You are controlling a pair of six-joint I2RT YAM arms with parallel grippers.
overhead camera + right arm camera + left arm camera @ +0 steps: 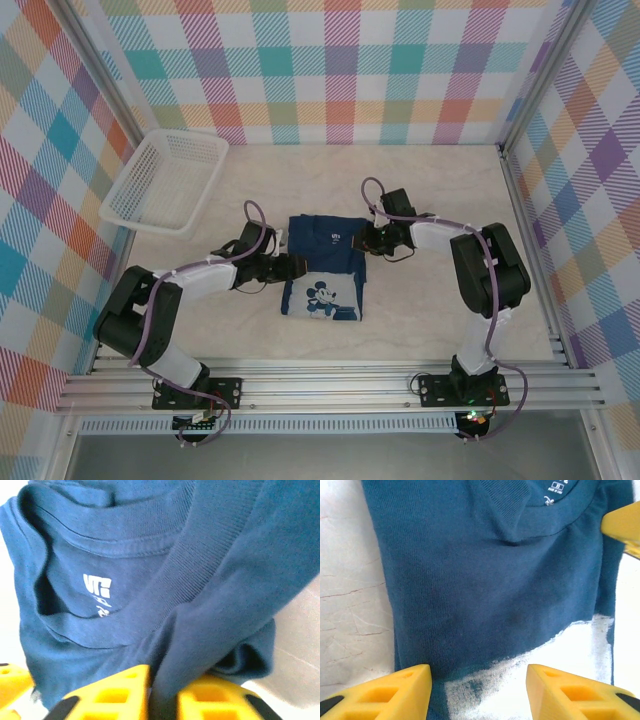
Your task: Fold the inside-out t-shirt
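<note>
The inside-out t-shirt point(325, 245) lies folded into a small navy rectangle at the table's middle, with a white cartoon print on its near half. My left gripper point(293, 268) is at the shirt's left edge. In the left wrist view its yellow fingers point(395, 692) stand wide apart, open over the navy cloth point(485, 580) and the print's edge. My right gripper point(362, 240) is at the shirt's far right edge. In the right wrist view it point(164, 695) is closing on a raised fold of cloth point(215, 610) beside the collar label.
A white mesh basket point(165, 180) stands at the back left. Bare pale tabletop point(430, 310) surrounds the shirt. Metal frame rails run along the near edge and right side, and checked walls enclose the cell.
</note>
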